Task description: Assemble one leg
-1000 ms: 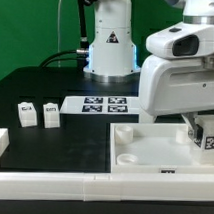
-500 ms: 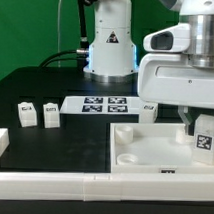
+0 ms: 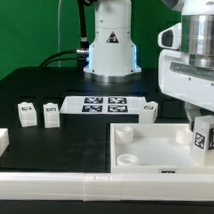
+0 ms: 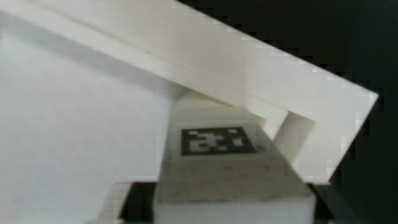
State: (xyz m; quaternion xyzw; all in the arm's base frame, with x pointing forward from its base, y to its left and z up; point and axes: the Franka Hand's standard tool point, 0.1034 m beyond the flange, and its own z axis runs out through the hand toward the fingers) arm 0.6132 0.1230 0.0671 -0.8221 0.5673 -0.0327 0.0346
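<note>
- White plastic leg [image 3: 204,135], blocky, bearing a square tag, gripped by the fingers [image 3: 191,125] over the tray's [image 3: 143,156] right edge in the exterior view.
- Matte black desk [image 3: 56,88]; contact with the tray apparently hidden.

pincer [image 3: 203,126] pointing down, clamped on leg [image 3: 204,135]

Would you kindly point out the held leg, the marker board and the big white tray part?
leg [image 3: 205,136], exterior view, tagged face.
marker board [image 3: 103,102], exterior view, middle tags.
tray part [image 3: 124,156], exterior view, left rim.
</note>
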